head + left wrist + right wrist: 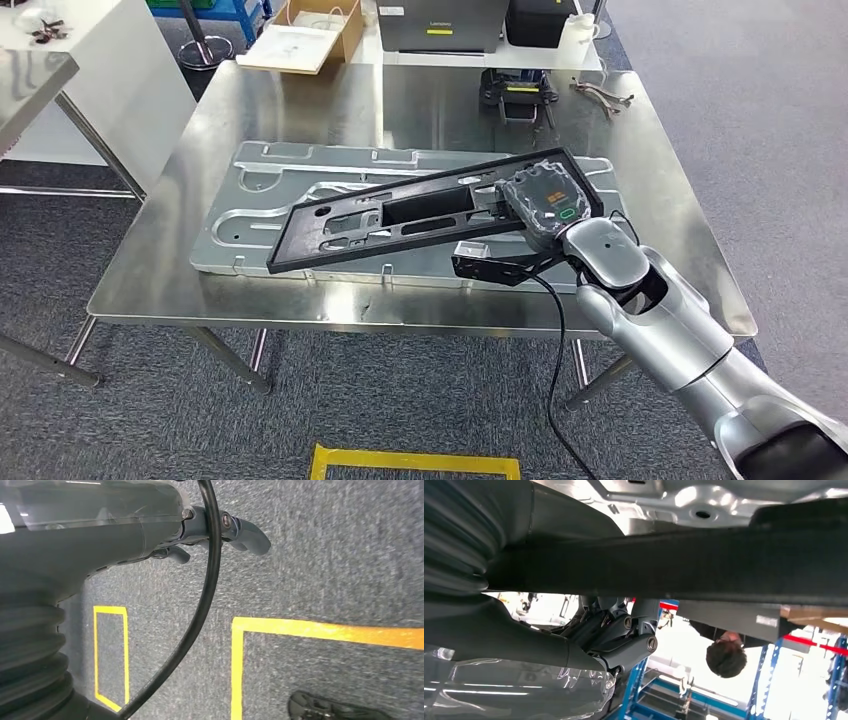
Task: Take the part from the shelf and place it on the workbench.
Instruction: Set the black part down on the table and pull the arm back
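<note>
Holding the black frame (400, 222) by its right end, my right hand (548, 203) sits over the workbench (300, 110), fingers wrapped on the frame's edge. From the head view the frame runs long and slanted, its far end toward the bench's left, its held end raised toward the right rear. It lies across a silver stamped panel (260, 165) that rests flat on the bench; I cannot tell whether the frame's left end touches the panel or hangs just above it. The right wrist view has the frame (704, 565) as a dark bar close against the hand (619, 640), the panel (684, 495) behind it, fingers curled at the bar's edge.

My left hand (220, 530) hangs over grey carpet (340, 555) marked with yellow tape lines (320, 628). Its fingers are apart and nothing is in them. A black cable (202, 610) loops across that view.

Behind the frame, at the bench's back edge, stand a small black device (518, 100) and some pliers (603, 97). Beyond the bench are a cardboard box (312, 35), a grey case (440, 25) and a white bottle (573, 38). A person's head (725, 657) appears in the right wrist view, beyond the bench, beside blue racking (769, 670).
</note>
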